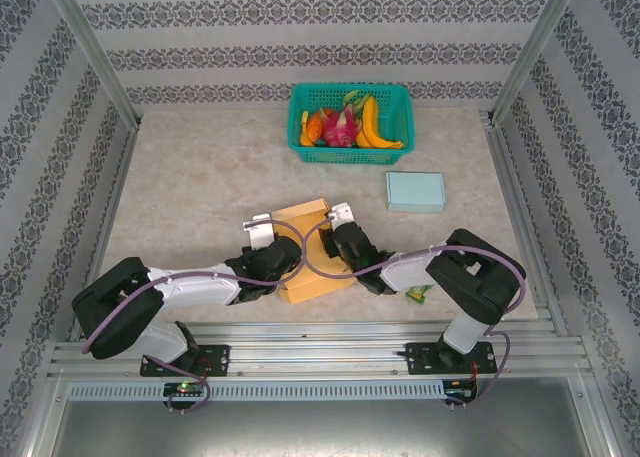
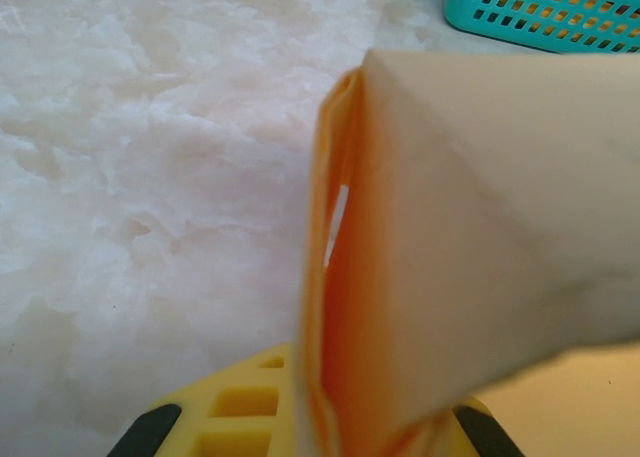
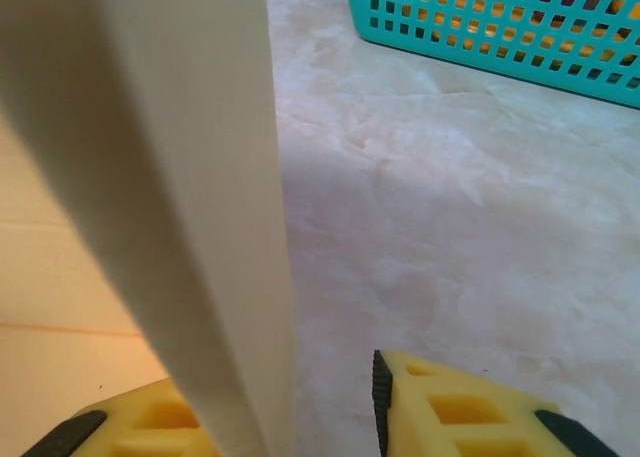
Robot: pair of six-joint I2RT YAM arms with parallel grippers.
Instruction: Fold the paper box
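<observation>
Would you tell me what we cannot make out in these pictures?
- Top view: the middle of the box, hidden under the left arm and right arm; the green scrap by the right arm, too small to name.
- Left wrist: the tips of the left tool, hidden behind the box's flap; the flap is blurred.
- Right wrist: the contents of the basket, cut off by the top edge.

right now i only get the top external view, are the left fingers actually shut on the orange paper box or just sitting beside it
Observer: Shut on it. The left wrist view shows the left fingers pinching a folded edge of the orange paper box.
Operator: ok and the right fingers
Observer: Open. The right fingers straddle an upright flap, with pale marbled table showing in the gap between the flap and one finger.
</observation>
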